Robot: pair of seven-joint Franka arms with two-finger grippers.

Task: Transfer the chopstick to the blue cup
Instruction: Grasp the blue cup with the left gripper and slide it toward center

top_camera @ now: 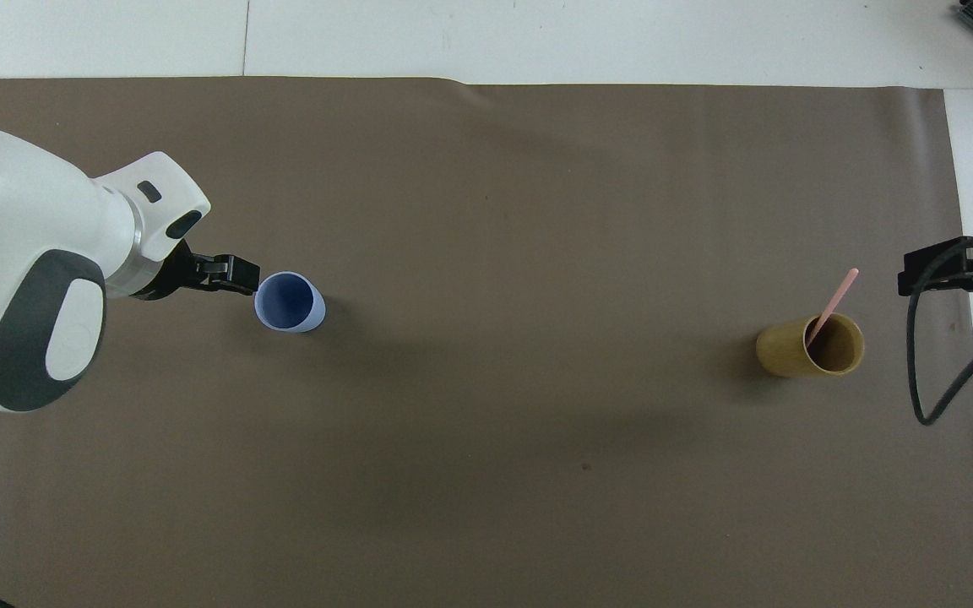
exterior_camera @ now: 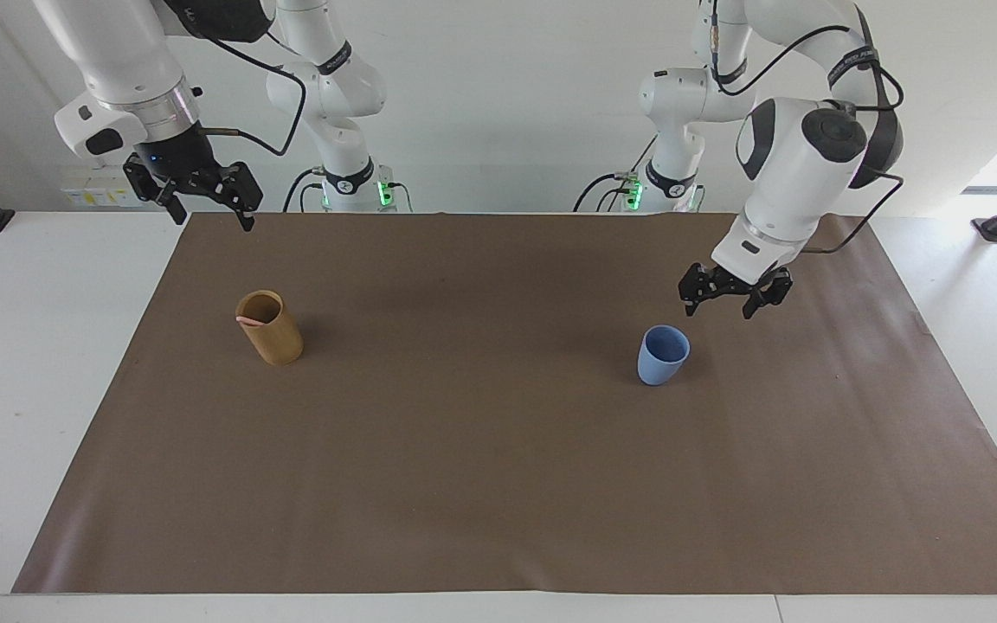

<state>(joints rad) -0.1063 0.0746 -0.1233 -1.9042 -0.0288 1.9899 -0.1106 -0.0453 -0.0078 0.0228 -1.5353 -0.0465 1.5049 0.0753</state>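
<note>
Brown paper [exterior_camera: 498, 484] covers the table under everything. At the right arm's end, the right gripper [exterior_camera: 202, 201] waits in the air over the paper's edge by the robots, its jaws spread wide with nothing between them. Well clear of those jaws, lower down and out on the paper, a tan holder [exterior_camera: 271, 329] stands upright, and the single pink chopstick [top_camera: 831, 306] that shows leans inside it, its upper end sticking out past the rim; whether a second one is in there I cannot tell.

Toward the left arm's end, the blue cup [exterior_camera: 663, 355] stands upright and looks to have nothing in it. The left gripper [exterior_camera: 734, 298] hangs in the air off to the side of the cup's rim and well above it, jaws wide apart and gripping nothing; no contact with the cup shows.

So, by my reading, the transfer has not begun: the chopstick has yet to be gripped, lifted out, carried across and dropped in
</note>
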